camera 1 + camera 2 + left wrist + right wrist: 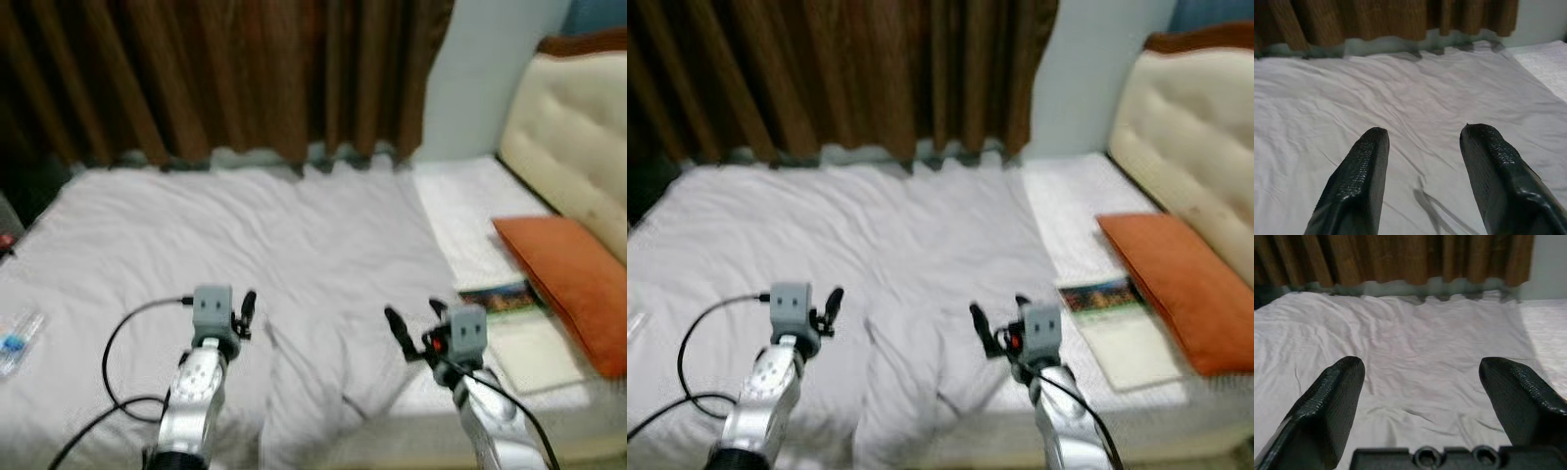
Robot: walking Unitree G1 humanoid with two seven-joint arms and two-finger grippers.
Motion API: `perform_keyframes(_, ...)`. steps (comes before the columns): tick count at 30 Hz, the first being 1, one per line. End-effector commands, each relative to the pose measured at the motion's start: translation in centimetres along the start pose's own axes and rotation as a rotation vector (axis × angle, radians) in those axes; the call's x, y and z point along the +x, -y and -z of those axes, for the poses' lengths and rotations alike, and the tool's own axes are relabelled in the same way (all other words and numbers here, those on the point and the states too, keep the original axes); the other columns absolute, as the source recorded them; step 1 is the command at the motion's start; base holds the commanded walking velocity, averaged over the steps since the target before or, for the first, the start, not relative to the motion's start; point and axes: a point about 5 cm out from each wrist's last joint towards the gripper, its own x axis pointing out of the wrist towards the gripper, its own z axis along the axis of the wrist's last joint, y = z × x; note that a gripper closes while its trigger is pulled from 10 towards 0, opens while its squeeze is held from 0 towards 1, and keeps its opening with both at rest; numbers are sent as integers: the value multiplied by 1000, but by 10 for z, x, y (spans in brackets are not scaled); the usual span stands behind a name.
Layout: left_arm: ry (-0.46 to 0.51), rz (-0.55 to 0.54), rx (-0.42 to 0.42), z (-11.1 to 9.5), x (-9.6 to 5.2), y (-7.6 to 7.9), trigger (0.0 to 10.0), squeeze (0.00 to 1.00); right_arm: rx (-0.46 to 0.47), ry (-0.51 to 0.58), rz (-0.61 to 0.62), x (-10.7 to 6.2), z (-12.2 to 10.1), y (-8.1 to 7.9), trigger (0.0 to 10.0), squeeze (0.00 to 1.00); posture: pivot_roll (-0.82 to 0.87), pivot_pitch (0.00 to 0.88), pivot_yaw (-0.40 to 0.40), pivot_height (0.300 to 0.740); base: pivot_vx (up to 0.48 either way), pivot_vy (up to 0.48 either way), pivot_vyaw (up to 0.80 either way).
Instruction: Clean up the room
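A bedroom with dark brown curtains (pixel 235 78) hanging behind one bed (pixel 245 235) that is covered by a pale grey, wrinkled sheet. On the robot's right stands one cream padded headboard (pixel 578 147), and a pale wall (pixel 480 78) shows between it and the curtains. One orange pillow (pixel 573 284) lies tilted against the headboard side. Just beside it, towards the middle of the bed, lies one book or magazine (pixel 500 297) with a colourful cover, the lower part of which is pale. At the far left edge of the bed lies one clear plastic bottle (pixel 18 338) with a blue label, blurred. A small red and dark thing (pixel 6 242) shows at the left border, too small to tell. Two arms reach forward over the near part of the bed, where the sheet makes a raised fold between them. The left tool (pixel 1422 134) hovers above the sheet with its two fingers (pixel 1359 171) spread apart and nothing between them. The right tool (pixel 1422 367) is also above the sheet, its two fingers (pixel 1332 401) wide apart and empty. One black cable (pixel 122 343) loops from the left wrist.
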Motion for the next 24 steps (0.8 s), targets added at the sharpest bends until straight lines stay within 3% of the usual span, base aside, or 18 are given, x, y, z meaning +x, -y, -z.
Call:
perform_keyframes(1,-4,39,-7,-2,3,11,10000,0,-4,-15,22,-4,3,8,10000,0,-75,0,47,740,472,0,0)
perform_keyframes(8,-62,152,26,0,12,20,10000,0,-16,-29,9,-7,6,4,10000,0,-83,9,51,740,474,0,0)
perform_keyframes(10,-98,204,27,2,17,26,10000,0,-9,-44,12,-10,9,2,10000,0,-90,25,49,740,480,0,-788)
perform_keyframes(15,-220,187,91,9,33,29,10000,0,-14,-79,-9,-23,19,-3,10000,0,-124,100,51,740,0,0,-764)
perform_keyframes(16,-258,180,46,10,37,29,10000,306,-32,-97,-21,-28,21,-5,10000,0,-152,126,57,740,0,0,0)
perform_keyframes(17,-279,176,9,10,39,29,10000,306,-46,-110,-31,-32,22,-6,10000,0,-152,126,57,740,0,0,0)
perform_keyframes(18,-281,165,-26,4,44,26,10000,1000,-56,-108,-24,-37,21,-4,10000,0,-191,147,67,740,0,0,0)
perform_keyframes(24,-298,111,-22,-5,53,21,10000,1000,-43,-98,25,-49,16,1,10000,0,-247,202,72,740,0,0,0)
